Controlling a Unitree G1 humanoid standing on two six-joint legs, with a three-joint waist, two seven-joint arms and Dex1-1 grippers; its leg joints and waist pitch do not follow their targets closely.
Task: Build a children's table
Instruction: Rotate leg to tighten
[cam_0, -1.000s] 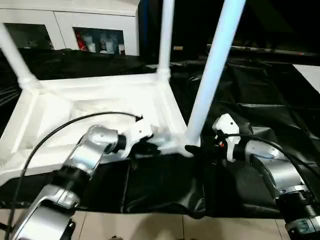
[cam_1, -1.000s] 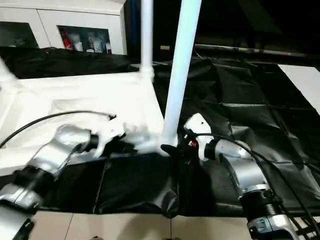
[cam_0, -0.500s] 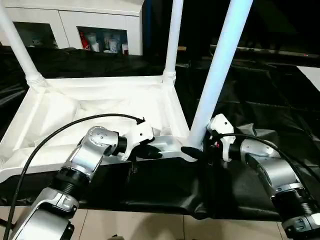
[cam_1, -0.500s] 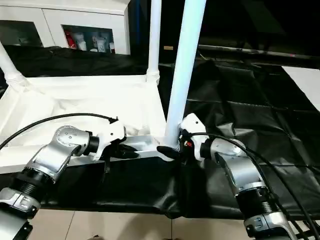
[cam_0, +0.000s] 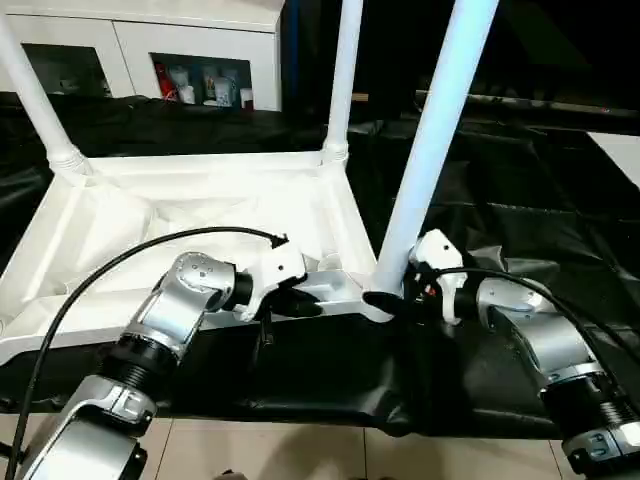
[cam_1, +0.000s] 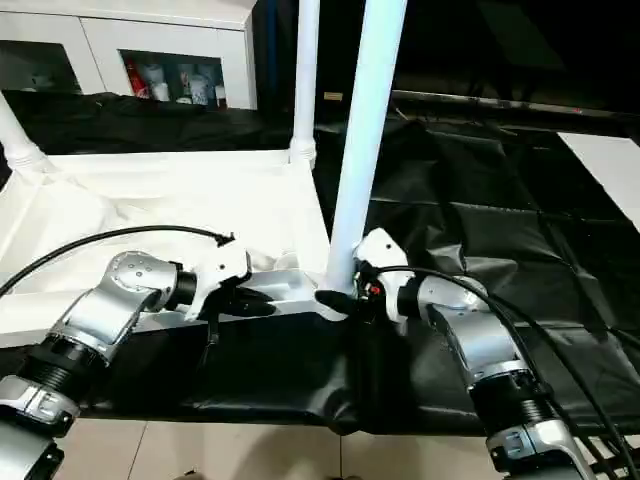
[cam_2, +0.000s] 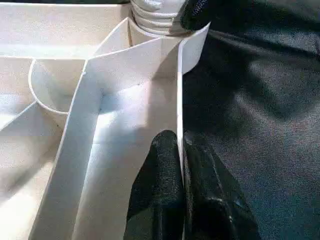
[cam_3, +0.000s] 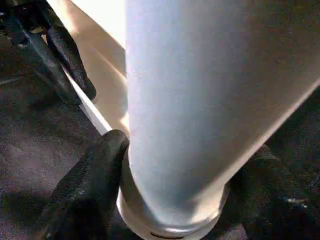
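The table top (cam_0: 200, 215) is pinched at its near rim by the left gripper (cam_2: 181, 165), while the leg (cam_0: 425, 160) at its near corner socket is clasped at the base by the right gripper (cam_3: 175, 200).

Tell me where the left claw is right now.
In the head views, the left claw pinches the tabletop's near rim, just left of the leg at the near right corner.

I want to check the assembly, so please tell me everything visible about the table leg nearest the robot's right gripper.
The near-right leg is a long, smooth white tube, plastic by its look, with a bluish sheen. It stands nearly upright, leaning slightly, its ringed lower end seated in the corner socket of the upturned white table top. The right gripper has its black fingers on both sides of its base. The left gripper pinches the top's rim close by.
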